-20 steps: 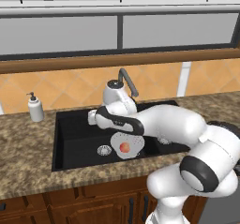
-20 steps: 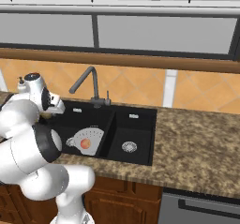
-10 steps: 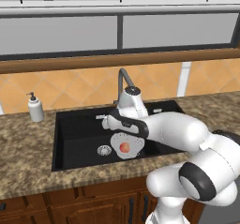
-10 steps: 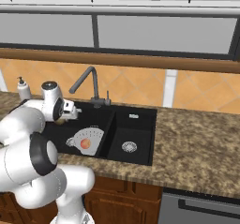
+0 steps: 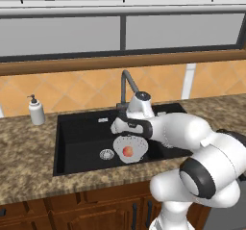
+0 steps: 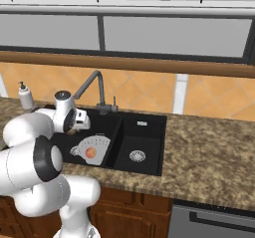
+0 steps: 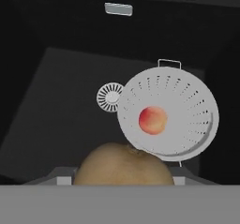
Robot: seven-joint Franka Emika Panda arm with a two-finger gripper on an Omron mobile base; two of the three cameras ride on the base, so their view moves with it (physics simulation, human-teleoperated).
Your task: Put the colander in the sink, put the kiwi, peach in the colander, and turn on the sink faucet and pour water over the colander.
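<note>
Hand view looks straight down into the large basin of the black sink (image 7: 56, 78), where the colander (image 7: 187, 96) sits on the floor just beside the round silver drain (image 7: 110, 97), its rim overlapping the drain's edge. Inside the colander lies the peach (image 7: 153, 120), near the middle of the bowl. The kiwi (image 7: 123, 165) is grasped in the jaws of the gripper (image 7: 123, 178), brown and fuzzy at the bottom of the frame, hanging above the basin and over the colander's near rim rather than its centre.

From the left base view, the gripper (image 5: 122, 126) hovers over the sink in front of the faucet (image 5: 127, 82), with the colander (image 5: 135, 143) and peach (image 5: 128, 151) below and slightly forward of it.

My reading is that the step in hand is placing the kiwi. To do it well, the hand should shift further over the bowl's middle, a little clear of the peach, and come lower before letting go, so the fruit does not strike the rim and roll onto the basin floor. The smaller basin (image 6: 140, 142) holds nothing but its own drain. A soap pump (image 5: 36, 111) stands on the bench (image 5: 24, 152), well apart.
</note>
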